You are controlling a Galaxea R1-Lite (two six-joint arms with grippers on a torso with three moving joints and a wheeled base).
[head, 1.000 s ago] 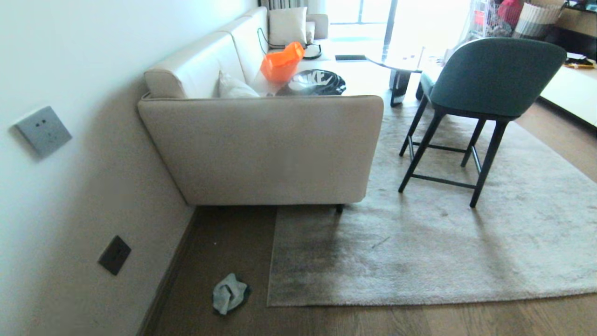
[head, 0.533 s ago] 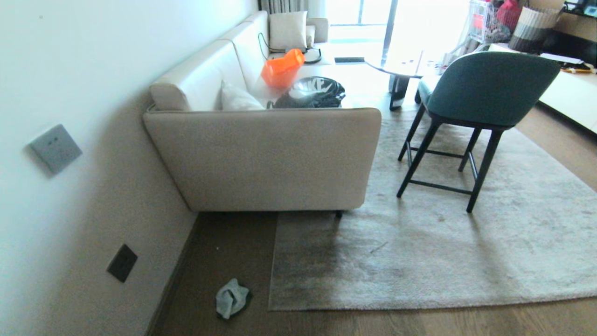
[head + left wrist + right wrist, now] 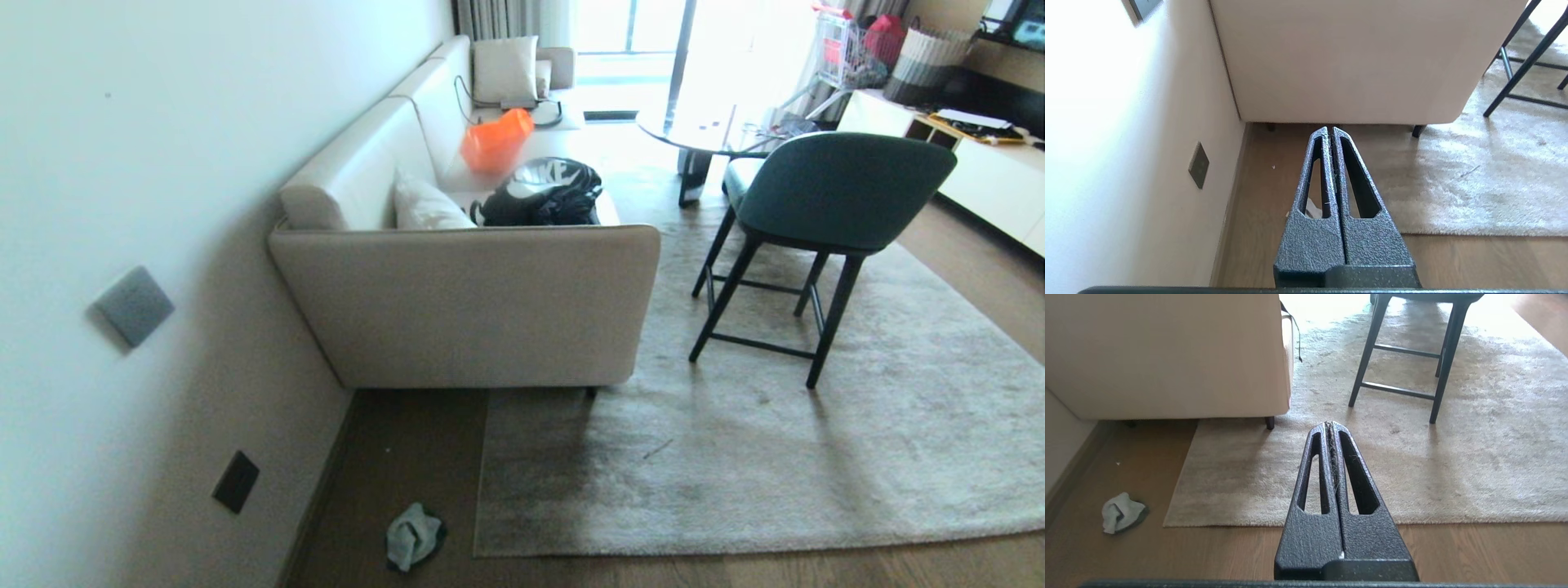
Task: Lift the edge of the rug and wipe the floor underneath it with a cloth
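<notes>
The cloth (image 3: 414, 535) lies crumpled on the floor (image 3: 392, 457) between the wall and the rug edge (image 3: 480, 482), whose border runs away toward the sofa (image 3: 465, 302). Both end effectors hang above with fingers pressed together, empty; the left end effector (image 3: 1329, 130) seems nearer, the cloth almost beneath it. The right end effector (image 3: 1329, 424) points over the rug. A black bag (image 3: 543, 192) shows "NIKE".

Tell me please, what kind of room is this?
Most likely a home living room: a beige sofa stands along the wall, a large grey rug lies on the wood floor, and a green chair stands by a low table.
</notes>
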